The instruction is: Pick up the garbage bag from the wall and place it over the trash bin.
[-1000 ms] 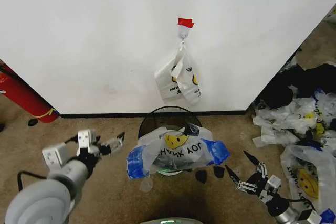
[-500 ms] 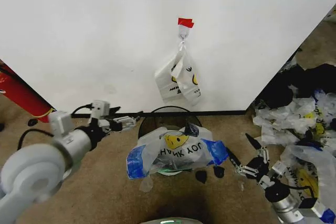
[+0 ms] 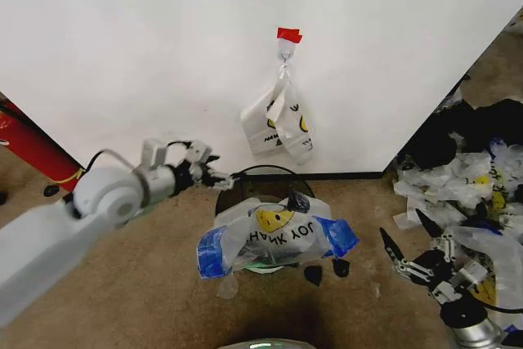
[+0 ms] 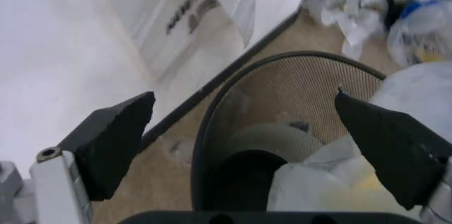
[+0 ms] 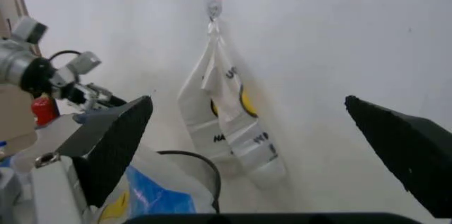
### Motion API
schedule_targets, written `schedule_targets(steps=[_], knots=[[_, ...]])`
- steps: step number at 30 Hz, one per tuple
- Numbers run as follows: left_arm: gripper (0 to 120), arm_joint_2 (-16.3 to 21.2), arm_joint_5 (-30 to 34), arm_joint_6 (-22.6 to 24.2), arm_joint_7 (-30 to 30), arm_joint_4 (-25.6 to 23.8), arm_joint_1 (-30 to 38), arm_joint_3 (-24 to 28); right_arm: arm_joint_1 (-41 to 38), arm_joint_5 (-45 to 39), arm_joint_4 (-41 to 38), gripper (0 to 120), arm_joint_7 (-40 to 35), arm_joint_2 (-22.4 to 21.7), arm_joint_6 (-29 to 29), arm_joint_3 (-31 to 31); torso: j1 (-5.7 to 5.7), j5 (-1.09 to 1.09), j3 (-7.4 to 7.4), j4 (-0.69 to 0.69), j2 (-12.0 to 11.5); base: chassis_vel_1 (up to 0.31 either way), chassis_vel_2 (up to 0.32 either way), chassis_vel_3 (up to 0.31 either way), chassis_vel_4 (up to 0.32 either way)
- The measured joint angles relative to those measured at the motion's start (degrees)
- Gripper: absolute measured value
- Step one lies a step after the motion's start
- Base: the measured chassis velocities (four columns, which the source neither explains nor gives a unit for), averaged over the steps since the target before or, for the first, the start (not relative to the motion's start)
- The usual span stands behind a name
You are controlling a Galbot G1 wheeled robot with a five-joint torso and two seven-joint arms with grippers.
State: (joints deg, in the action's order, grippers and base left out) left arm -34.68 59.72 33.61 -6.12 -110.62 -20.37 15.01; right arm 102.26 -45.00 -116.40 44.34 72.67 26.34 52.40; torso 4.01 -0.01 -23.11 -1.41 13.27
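The garbage bag (image 3: 274, 240) with blue handles lies draped over the trash bin (image 3: 245, 181), which stands on the floor at the foot of the wall (image 3: 147, 55). A white smiley bag (image 3: 279, 124) hangs from the hook under the red tape (image 3: 288, 35). The left gripper (image 3: 219, 177) is open, empty, beside the bin rim. The right gripper (image 3: 404, 255) is open, empty, raised well above the floor.

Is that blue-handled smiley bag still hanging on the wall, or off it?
Off it. The garbage bag lies draped over the trash bin, below the wall hook.
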Motion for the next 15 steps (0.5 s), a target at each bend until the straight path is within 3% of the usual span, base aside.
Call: schedule_targets(steps=[2,4,8,15], knots=[[100,-2.2,-1.4,1.0,-4.4,4.4,7.5,7.6,0.7,-0.3,0.0,100,0.4,0.1,0.0,1.0,0.00,0.04,0.00,-0.02,0.0,0.000,0.000,0.000,0.000],[100,-2.5,-2.3,1.3,-6.3,5.5,9.2,9.3,0.8,-0.3,0.0,100,0.5,0.2,-0.1,1.3,0.00,0.02,0.00,-0.02,0.0,0.000,0.000,0.000,0.000],[100,-4.8,-10.2,2.2,-17.0,11.7,16.9,17.8,1.1,-0.9,-0.2,100,0.8,0.4,-0.4,1.9,0.00,0.03,0.00,0.02,0.0,0.000,0.000,0.000,0.000],[100,-10.4,-13.3,1.7,-19.9,19.6,21.1,20.9,1.2,-0.6,-0.4,100,0.8,1.0,-1.1,1.9,0.00,0.02,0.00,0.00,0.0,0.000,0.000,0.000,0.000]])
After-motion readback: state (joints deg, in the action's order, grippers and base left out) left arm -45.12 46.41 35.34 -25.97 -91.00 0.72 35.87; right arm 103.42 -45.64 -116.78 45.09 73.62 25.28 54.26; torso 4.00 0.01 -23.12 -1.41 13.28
